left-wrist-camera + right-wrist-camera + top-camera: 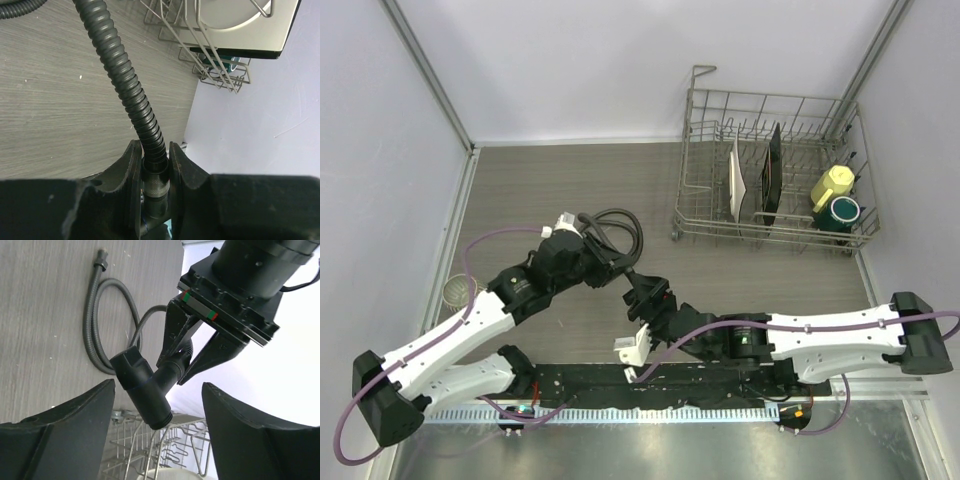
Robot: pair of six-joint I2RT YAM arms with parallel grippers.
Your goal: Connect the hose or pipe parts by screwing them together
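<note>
The black corrugated hose (125,75) runs down into my left gripper (152,160), which is shut on its knurled end connector (156,185). In the top view the hose (620,228) loops on the table behind my left gripper (618,272). The black T-shaped fitting (145,390) sits on that connector, tilted and held off the table. My right gripper (157,390) is open, its fingers (75,420) standing wide on either side of the fitting without touching it. It meets the left one at mid-table (645,297). The hose's free end (102,253) lies on the table.
A wire dish rack (700,215) stands at the back right with plates, a yellow cup (833,184) and a green cup (844,211). A small clear glass cup stands by the left wall. The rack (210,55) is close beyond the left gripper.
</note>
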